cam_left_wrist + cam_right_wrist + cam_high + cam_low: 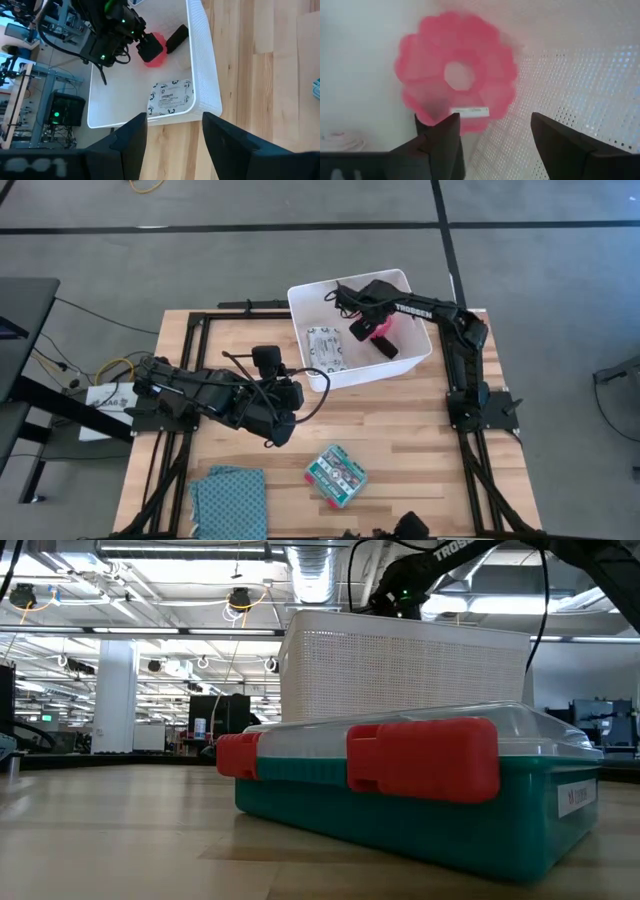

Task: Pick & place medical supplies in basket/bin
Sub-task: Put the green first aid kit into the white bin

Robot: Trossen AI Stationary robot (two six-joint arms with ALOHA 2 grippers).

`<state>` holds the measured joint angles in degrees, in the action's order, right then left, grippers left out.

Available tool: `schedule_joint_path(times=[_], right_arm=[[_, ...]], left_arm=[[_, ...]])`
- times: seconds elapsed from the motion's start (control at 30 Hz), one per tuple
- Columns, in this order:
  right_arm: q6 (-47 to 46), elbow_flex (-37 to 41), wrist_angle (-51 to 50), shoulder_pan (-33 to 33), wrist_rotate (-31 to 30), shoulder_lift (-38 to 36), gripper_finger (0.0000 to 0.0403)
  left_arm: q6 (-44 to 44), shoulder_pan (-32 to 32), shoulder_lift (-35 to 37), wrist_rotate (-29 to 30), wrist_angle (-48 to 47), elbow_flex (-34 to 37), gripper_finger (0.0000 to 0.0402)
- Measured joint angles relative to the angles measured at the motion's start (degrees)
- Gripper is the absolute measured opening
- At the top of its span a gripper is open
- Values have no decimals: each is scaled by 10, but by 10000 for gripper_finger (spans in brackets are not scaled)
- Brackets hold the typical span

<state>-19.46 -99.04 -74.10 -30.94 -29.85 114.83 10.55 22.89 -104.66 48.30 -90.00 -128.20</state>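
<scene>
The right gripper (368,328) hangs inside the white bin (300,298) with its fingers spread apart and nothing between them; in the right wrist view the pink disc (457,72), a flower-shaped ring with a hole in its middle, lies free on the bin's floor just ahead of the two dark fingertips (445,131), close to the dotted wall. The left gripper (172,131) waits over the wooden table (400,440) near the bin's front wall, its fingers also parted and empty. The bin holds three things that can be counted from above: the pink disc, one black piece (386,348) just beside it, and one flat white packet (326,348) with a dark pattern, lying toward the side nearer the left arm. Outside the bin, on the table, lie one green-and-red case (335,475) near the front edge and one folded teal cloth (228,498) at the front corner on the left arm's side, well apart from the bin. The left wrist view looks into the bin from outside and shows the packet, disc and black piece together under the right arm, which the right wrist view, filled by the disc, does not. The low view shows none of the bin's contents: only the case's teal body, clear lid and two red latches up close, with the bin's perforated wall (400,675) rising behind it.
</scene>
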Motion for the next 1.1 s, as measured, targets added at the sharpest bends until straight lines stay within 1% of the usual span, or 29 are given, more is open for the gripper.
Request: schedule_joint_path(times=[0.2, 0.33, 0.5, 0.63, 0.7, 0.77, 0.87, 0.93, 1.03, 1.1], right_arm=[[14, 0, -47, 19, -1, -33, 239], [15, -31, -55, 45, -1, -74, 239], [15, -97, -52, 93, -2, -135, 239], [-8, -123, -54, 155, 1, -189, 240], [-15, -122, -59, 191, 13, -215, 240], [-21, -122, -68, 233, 25, -235, 240], [-59, -122, -93, 293, 29, -257, 240], [-85, -122, -114, 331, 29, -266, 240], [-127, -122, -143, 384, 28, -273, 240], [-150, -122, -159, 417, 28, -272, 240]], left_arm=[[0, 0, 0, 0, 0, 0, 182], [0, -2, 0, 0, 0, 0, 182], [1, -2, 0, 0, 0, 0, 182], [7, -2, 0, -11, 0, 0, 182], [6, -2, 0, -34, 0, 0, 182], [1, -1, 0, -71, 0, 1, 182], [-3, 2, -2, -128, 0, 6, 182], [-25, 10, -3, -163, 1, 17, 182], [-85, 31, -3, -233, 16, 57, 182], [-111, 50, -3, -276, 55, 95, 182]])
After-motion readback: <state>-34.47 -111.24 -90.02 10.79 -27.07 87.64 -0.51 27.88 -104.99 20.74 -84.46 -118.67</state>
